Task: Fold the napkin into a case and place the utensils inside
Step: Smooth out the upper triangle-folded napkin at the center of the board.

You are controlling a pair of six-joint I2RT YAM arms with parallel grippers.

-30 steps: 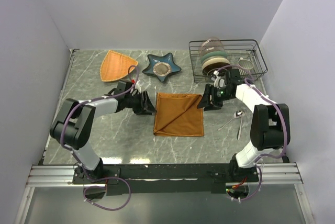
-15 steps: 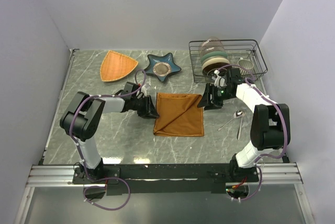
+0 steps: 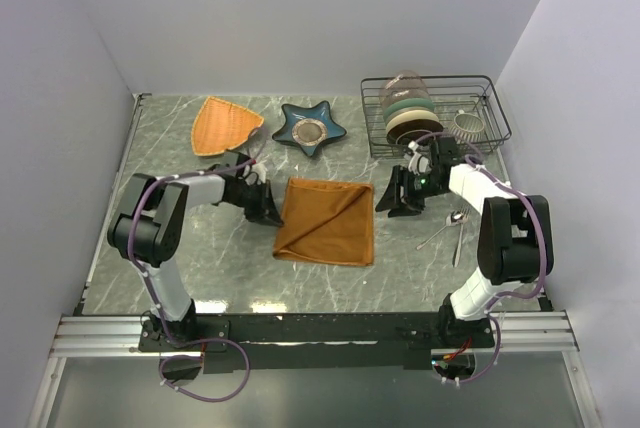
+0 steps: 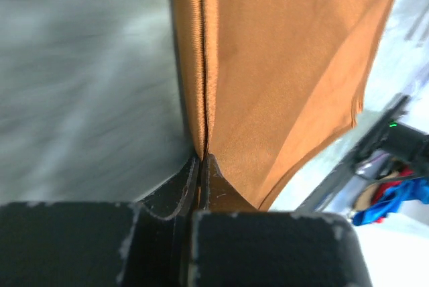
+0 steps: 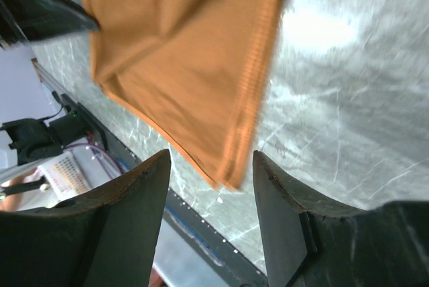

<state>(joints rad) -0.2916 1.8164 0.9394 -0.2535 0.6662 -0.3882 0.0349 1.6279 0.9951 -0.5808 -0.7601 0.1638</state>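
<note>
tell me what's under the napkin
Only the marbled table shows around the folded napkin; its lower layer and anything beneath are covered. The cutlery lies apart on the table, to its right.

The napkin (image 3: pixel 322 220) is plain rust-orange, with a finely ribbed hem. The surface (image 3: pixel 200 268) is grey-green marble, veined pale. The woven plate (image 3: pixel 222 125) is lighter orange. The star dish (image 3: pixel 308 129) is dark teal, perhaps with a speckled pale centre. The wire rack (image 3: pixel 450 78) is black and the utensils (image 3: pixel 456 218) are silver.
</note>
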